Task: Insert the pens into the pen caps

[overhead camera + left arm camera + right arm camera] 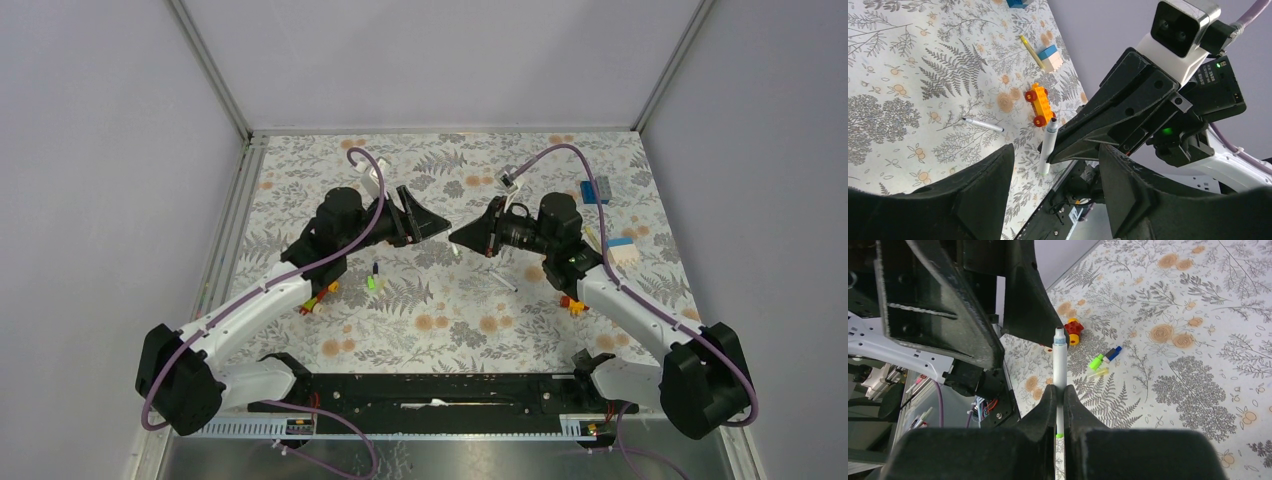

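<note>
Floral-print table cover (440,330) | right gripper (1059,390) clenched on slim white plastic pen (1059,360), likely light, stiff, slick | left gripper (445,227) jaws apart, empty | you'd pinch tiny bright green pen cap (371,283), 8 o'clock of it, across its sides

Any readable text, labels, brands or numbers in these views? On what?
No text can be read in any view.
Small white print on the black wrist housing: too small and blurred to read.
White pen: no print visible on its barrel.
</note>
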Robot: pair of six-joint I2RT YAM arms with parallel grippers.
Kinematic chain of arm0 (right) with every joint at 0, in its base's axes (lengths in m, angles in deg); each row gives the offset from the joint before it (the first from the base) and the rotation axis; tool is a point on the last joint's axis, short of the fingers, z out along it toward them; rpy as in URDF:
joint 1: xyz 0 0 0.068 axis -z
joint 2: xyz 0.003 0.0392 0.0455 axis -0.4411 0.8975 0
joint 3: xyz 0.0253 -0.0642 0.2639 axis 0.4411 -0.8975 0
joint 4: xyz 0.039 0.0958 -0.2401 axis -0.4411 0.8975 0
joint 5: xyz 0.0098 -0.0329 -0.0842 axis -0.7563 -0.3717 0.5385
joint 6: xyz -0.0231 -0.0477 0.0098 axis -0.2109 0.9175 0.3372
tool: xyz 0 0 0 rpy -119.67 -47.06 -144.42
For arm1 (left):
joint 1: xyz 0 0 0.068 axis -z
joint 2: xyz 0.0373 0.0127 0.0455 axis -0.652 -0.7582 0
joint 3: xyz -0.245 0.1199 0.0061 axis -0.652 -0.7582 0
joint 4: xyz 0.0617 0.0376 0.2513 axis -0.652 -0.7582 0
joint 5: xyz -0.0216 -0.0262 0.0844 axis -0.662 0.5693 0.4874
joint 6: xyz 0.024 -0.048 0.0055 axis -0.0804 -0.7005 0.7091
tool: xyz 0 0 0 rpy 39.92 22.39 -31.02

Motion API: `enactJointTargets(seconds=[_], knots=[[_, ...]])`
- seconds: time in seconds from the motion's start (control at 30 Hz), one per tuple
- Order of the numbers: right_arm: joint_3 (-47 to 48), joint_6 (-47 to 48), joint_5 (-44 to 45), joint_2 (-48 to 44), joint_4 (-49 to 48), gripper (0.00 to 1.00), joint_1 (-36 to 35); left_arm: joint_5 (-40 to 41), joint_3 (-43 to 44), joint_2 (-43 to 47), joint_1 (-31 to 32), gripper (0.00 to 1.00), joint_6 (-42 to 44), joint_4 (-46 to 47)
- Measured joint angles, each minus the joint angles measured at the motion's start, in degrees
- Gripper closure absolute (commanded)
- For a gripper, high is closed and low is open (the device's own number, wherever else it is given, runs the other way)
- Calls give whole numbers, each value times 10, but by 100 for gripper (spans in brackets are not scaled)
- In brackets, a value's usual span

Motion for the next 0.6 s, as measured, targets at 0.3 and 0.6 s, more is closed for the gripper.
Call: enactJointTargets(seconds=[0.3, 0.6], knots=[[-12, -2, -19, -5, -28, 100, -4, -11, -7, -5, 0, 46, -22, 26], [-14, -2, -30, -5, -43, 100, -5, -15, -16, -9, 0, 51, -37, 41]])
